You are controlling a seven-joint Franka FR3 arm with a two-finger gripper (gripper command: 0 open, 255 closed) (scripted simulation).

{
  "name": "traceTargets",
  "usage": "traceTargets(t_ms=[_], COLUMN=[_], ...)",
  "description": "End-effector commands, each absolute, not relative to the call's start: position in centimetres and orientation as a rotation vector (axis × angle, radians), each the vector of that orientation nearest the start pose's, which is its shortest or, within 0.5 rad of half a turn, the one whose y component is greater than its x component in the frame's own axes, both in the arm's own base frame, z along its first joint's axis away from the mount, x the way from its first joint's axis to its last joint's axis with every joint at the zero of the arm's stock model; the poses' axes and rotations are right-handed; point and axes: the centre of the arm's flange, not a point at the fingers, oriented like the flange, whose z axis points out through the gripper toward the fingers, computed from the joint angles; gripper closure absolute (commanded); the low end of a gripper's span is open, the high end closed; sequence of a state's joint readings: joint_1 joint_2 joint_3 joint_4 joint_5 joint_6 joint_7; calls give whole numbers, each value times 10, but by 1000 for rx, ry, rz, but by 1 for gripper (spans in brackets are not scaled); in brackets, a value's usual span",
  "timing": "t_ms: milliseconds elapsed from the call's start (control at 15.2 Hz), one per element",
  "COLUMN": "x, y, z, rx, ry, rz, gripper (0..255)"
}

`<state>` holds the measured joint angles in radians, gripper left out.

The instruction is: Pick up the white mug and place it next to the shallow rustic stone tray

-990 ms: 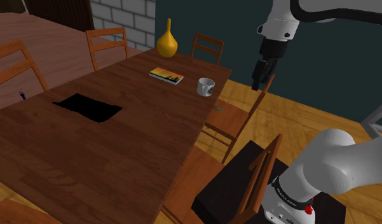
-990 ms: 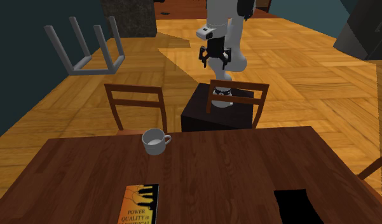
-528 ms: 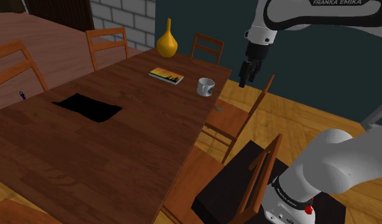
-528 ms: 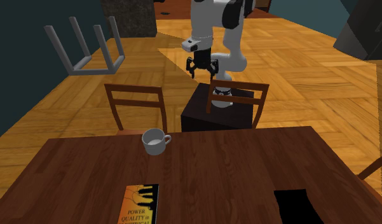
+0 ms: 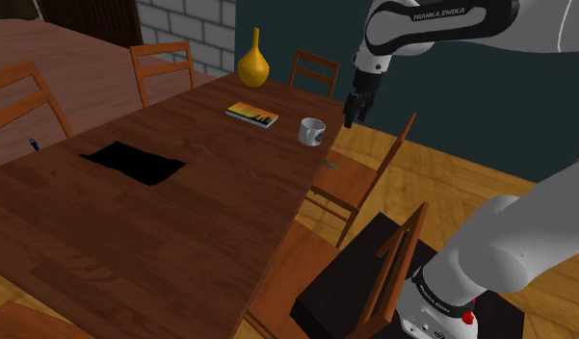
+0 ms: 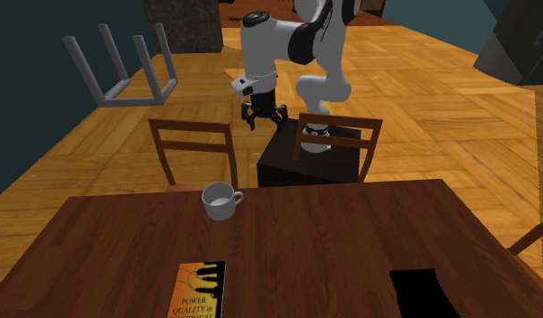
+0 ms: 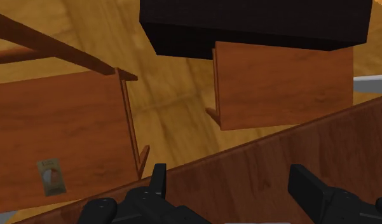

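One white mug (image 5: 311,131) near table (image 5: 181,221) edge, jaws apart

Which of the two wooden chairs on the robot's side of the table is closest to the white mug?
The chair on the second exterior view's left: the mug stands right before it, while the other chair fronts the robot's black box.

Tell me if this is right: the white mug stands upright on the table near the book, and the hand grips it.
The mug stands upright on the table near the book, but the hand is not gripping it: the second exterior view shows it open in the air, apart from the mug.
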<state>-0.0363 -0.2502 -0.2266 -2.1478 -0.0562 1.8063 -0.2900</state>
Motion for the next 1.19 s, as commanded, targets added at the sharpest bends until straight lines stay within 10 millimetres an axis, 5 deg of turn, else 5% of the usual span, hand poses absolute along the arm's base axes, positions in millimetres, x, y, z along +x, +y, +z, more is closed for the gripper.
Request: traceTargets(t_ms=[0, 1122], x=[472, 640], y=[-147, -262], z=[486, 398], rx=[-3109, -3098], ry=[-84, -95], rz=[138, 87], gripper=[0, 0])
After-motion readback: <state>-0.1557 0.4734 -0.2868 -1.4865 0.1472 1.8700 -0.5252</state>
